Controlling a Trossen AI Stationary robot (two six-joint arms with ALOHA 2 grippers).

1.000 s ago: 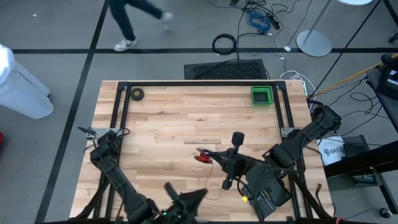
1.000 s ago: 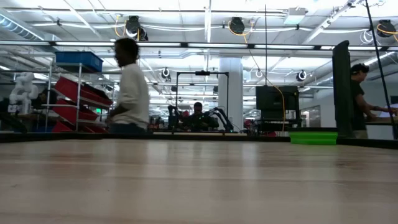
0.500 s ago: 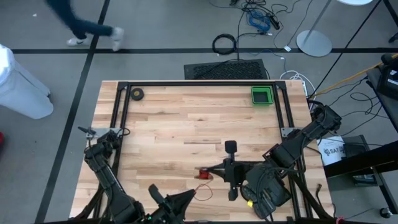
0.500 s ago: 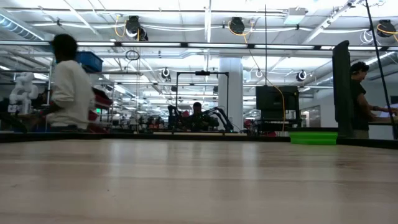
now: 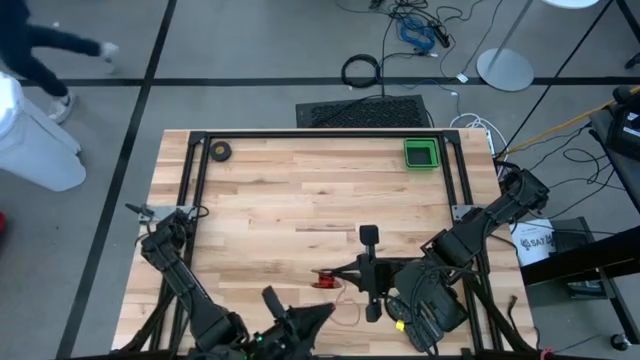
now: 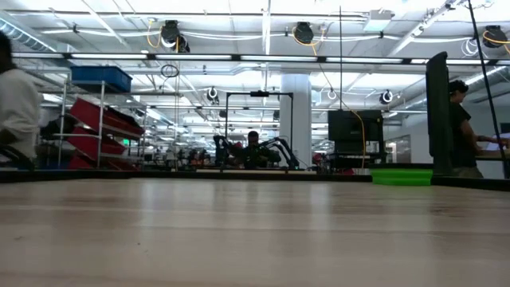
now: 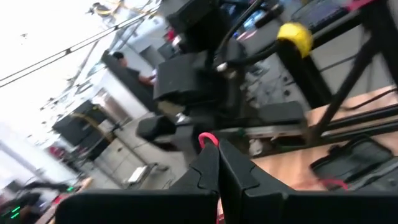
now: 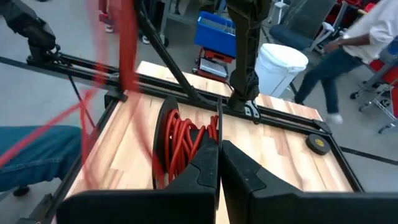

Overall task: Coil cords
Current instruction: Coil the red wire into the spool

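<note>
You have both arms crowded at the near edge of the worktop, and the coming move turns on how the reel lies from each tool. The right arm reaches in from the right, and the right tool sits right at the reel, which carries a bundle of red cord already wound on it. Its fingers are closed; in the right wrist view they meet just in front of the coil, though you cannot tell there whether they pinch the reel's rim or only rest against it. The left tool lies nearer you, just beside the reel and a little apart from it, its fingers closed too, with a short red bit of cord showing at their tips in the left wrist view. From the reel, loose cord trails toward the left tool as a thin red loop hanging above the wood. The right arm is therefore the nearer one; the reel's flat faces stand upright, side-on to that tool.
</note>
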